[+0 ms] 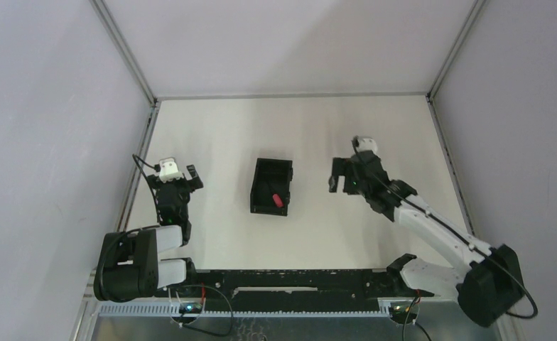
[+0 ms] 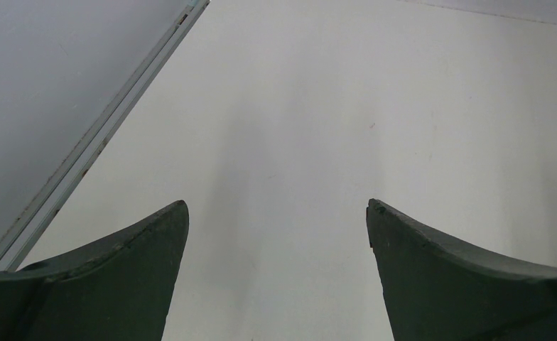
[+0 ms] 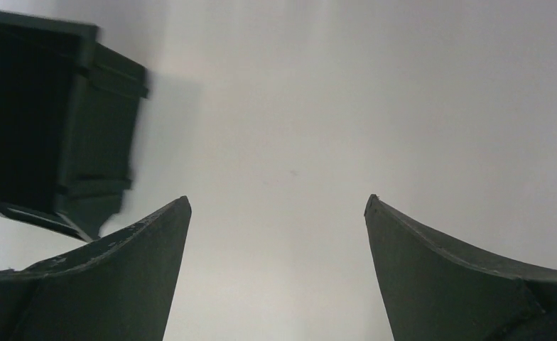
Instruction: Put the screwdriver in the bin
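The matte white tabletop sits boxed in by plain grey walls. On it I see the small screwdriver with a red handle lying inside the black rectangular plastic bin with upright walls, so I judge the task done, bar parking the arms. My right gripper hangs just beside the bin, its smooth, dark, curved fingers spread wide on nothing; the left gripper, well apart, is likewise spread and empty.
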